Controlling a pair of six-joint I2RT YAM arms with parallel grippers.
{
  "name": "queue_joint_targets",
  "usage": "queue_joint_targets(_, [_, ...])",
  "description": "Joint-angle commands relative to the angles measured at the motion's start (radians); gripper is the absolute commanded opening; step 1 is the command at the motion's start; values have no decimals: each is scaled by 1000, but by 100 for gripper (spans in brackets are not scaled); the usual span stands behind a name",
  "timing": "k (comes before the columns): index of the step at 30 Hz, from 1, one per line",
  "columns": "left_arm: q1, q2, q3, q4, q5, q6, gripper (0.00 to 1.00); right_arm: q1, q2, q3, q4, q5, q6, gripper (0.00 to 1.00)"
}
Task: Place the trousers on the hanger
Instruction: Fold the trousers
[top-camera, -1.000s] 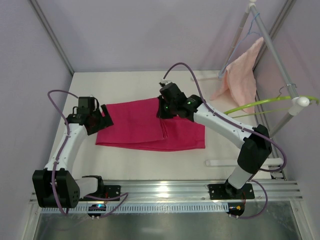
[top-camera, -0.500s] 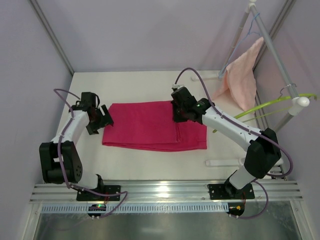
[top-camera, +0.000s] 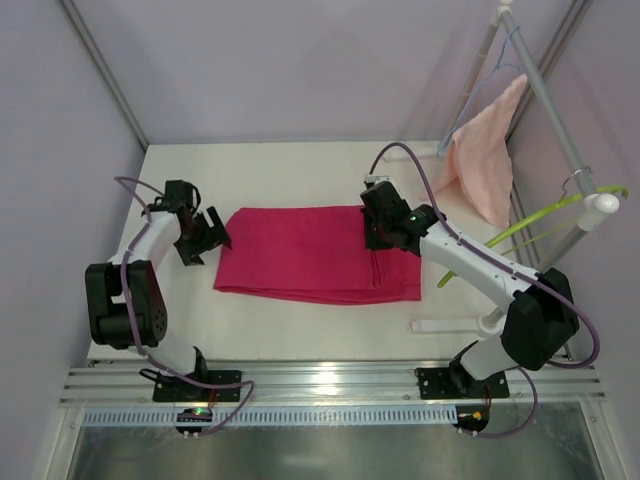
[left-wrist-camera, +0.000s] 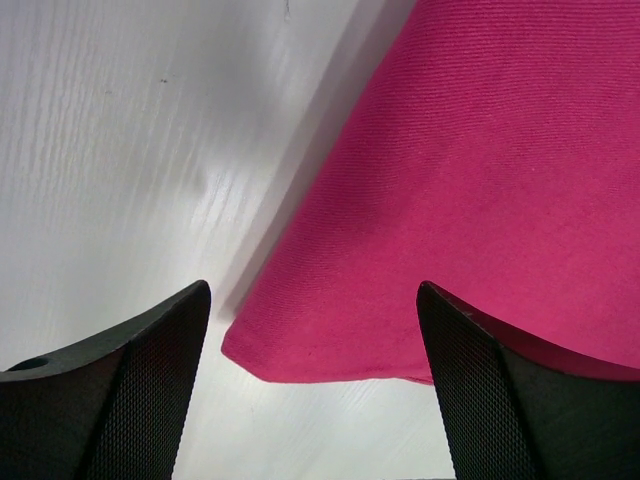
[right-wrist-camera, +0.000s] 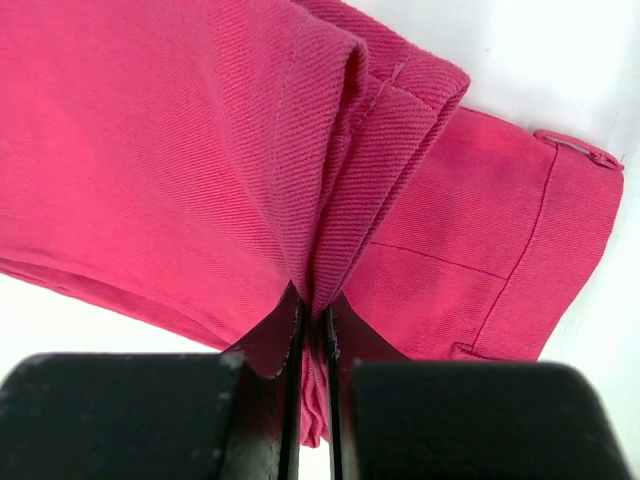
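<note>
as the view runs out from the near edge of the table, the work sits at mid-table, where the trousers lie folded into a long flat band running left to right. at their right end the right gripper is clenched on a pinched-up ridge of the fabric, with several layers squeezed between its jaws and a belt loop showing just beyond the pinch in the wrist view. at the left end the left gripper stands released and grasps nothing. its fingers are spread wide to either side of the folded corner, which lies on the table between them, and i cannot tell whether either finger touches the cloth. over the right part of the table, the hanger hangs at the rack pole, its near end close to the trousers. beyond it a pale pink towel is draped on the same rack. my reading is that the step in hand is the pick-up, with one end secured and the other not yet. the next move seems to call for the left fingers to close on that corner. both arms would then lift the band level and carry it right, feeding it over the hanger's bar without letting the layers slip or the hanger swing away.
</note>
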Motion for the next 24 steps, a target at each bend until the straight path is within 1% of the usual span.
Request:
queue_joint_targets(1, [2, 46, 37, 19, 34, 14, 83, -35, 6, -21, 26, 19, -8, 4])
queue_joint_targets(6, [2, 128, 60, 24, 65, 11, 81, -56, 47, -42, 77, 17, -36, 4])
queue_joint_targets(9, [2, 171, 74, 33, 104, 8, 74, -59, 93, -22, 80, 8, -42, 4])
queue_joint_targets(11, [2, 185, 84, 49, 144, 3, 50, -56, 106, -27, 104, -12, -40, 5])
queue_joint_targets(12, [4, 193, 95, 44, 151, 1, 37, -58, 106, -39, 127, -19, -37, 7])
queue_joint_targets(13, [7, 205, 112, 30, 163, 3, 17, -55, 109, -62, 171, -27, -30, 8])
queue_joint_targets(15, [22, 210, 126, 10, 154, 15, 5, -52, 138, -68, 195, -36, -18, 8])
queue_joint_targets(16, [33, 210, 129, 1, 139, 20, 1, -49, 150, -65, 207, -36, -8, 9])
queue_joint_targets(18, [79, 202, 138, -42, 71, 31, 0, -33, 178, -62, 224, -54, 19, 10])
queue_joint_targets(19, [106, 195, 141, -56, -5, 44, 1, -26, 184, -64, 253, -71, 25, 12])
queue_joint_targets(20, [113, 191, 143, -75, -39, 53, 1, -13, 190, -62, 265, -81, 47, 13])
queue_joint_targets(22, [121, 188, 143, -88, -75, 78, 1, -3, 205, -79, 325, -117, 64, 19])
queue_joint_targets(23, [121, 188, 143, -94, -88, 87, 0, -3, 212, -87, 346, -131, 71, 26])
queue_joint_targets(24, [121, 188, 143, -99, -93, 86, 1, -4, 216, -105, 382, -148, 84, 30])
